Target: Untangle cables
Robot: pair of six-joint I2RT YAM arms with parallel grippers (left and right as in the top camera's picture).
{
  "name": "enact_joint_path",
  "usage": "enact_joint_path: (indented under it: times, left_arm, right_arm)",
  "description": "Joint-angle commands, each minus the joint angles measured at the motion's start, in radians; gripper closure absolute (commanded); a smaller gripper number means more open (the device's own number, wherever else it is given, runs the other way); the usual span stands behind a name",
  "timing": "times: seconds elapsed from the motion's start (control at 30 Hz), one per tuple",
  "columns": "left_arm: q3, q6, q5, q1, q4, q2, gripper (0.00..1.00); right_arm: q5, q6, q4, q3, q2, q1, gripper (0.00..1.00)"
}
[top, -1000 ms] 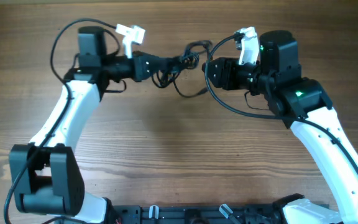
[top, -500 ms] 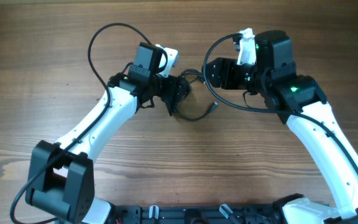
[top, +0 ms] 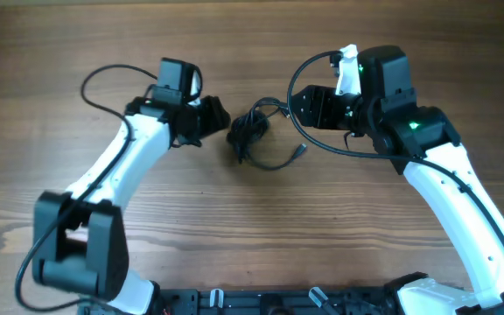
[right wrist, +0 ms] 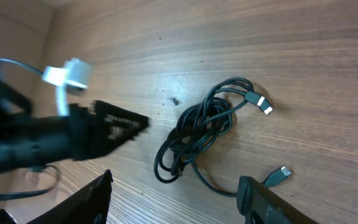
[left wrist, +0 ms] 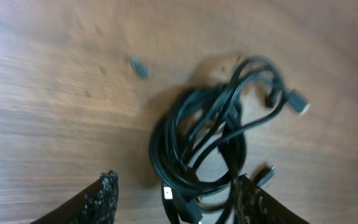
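— Where's the tangled bundle of thin black cables (top: 250, 136)?
— Far-centre on the brown wooden table (top: 234, 227), just right of the black left gripper (top: 221, 121) and left of the black right gripper (top: 294, 99). One loose end trails right.

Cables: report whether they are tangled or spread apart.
Tangled. The cables lie bunched in one overlapping coil on the wooden table, with only plug ends sticking out.

Tangled cables (top: 250, 136) lie between left hand (top: 217, 119) and right hand (top: 297, 100), both near, narrow gaps. Bare worktop (top: 252, 227) toward arm bases gives free passage.
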Motion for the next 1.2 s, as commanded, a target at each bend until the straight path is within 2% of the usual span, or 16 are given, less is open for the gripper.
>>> enact_joint_path:
  times: [0.0,0.13,0.23,0.27,0.3,0.83,0.87,0.93,1.0,1.03,1.17]
  left_arm:
    - [-0.024,-0.093,0.038,-0.048,0.014,0.085,0.46]
    - [-0.024,-0.138,0.021,-0.059,0.032,0.137,0.58]
    - [-0.024,-0.144,-0.016,-0.058,0.039,0.149,0.6]
    - [-0.024,-0.144,-0.016,-0.06,0.04,0.153,0.66]
    - [-0.024,-0.144,-0.015,-0.06,0.039,0.159,0.67]
    - [-0.025,-0.144,-0.014,-0.087,0.039,0.26,0.77]
    - [-0.025,-0.144,-0.015,-0.087,0.04,0.261,0.79]
    - [-0.025,-0.144,-0.015,-0.087,0.043,0.261,0.96]
    - [-0.024,-0.137,-0.015,-0.086,0.045,0.259,0.96]
    - [-0.023,-0.111,-0.01,-0.082,0.048,0.253,0.96]
    - [-0.023,0.14,0.064,-0.054,0.079,0.164,0.96]
  right_arm:
    - [0.017,0.0,-0.021,0.001,0.006,0.002,0.33]
    - [0.017,0.0,-0.048,0.001,0.006,0.002,0.33]
    - [0.017,0.0,-0.058,0.001,0.006,0.002,0.33]
    - [0.017,0.0,-0.058,0.001,0.006,0.002,0.33]
    - [0.017,0.0,-0.058,0.001,0.006,0.002,0.33]
    - [0.016,-0.017,-0.063,0.001,0.006,0.002,0.33]
    - [0.017,-0.02,-0.063,0.001,0.006,0.002,0.32]
    - [0.017,-0.024,-0.063,0.001,0.006,0.002,0.32]
    - [0.017,-0.025,-0.058,0.001,0.006,0.002,0.32]
    - [0.017,-0.026,-0.055,0.001,0.006,0.002,0.32]
    - [0.008,-0.051,-0.032,0.009,0.005,0.002,0.33]
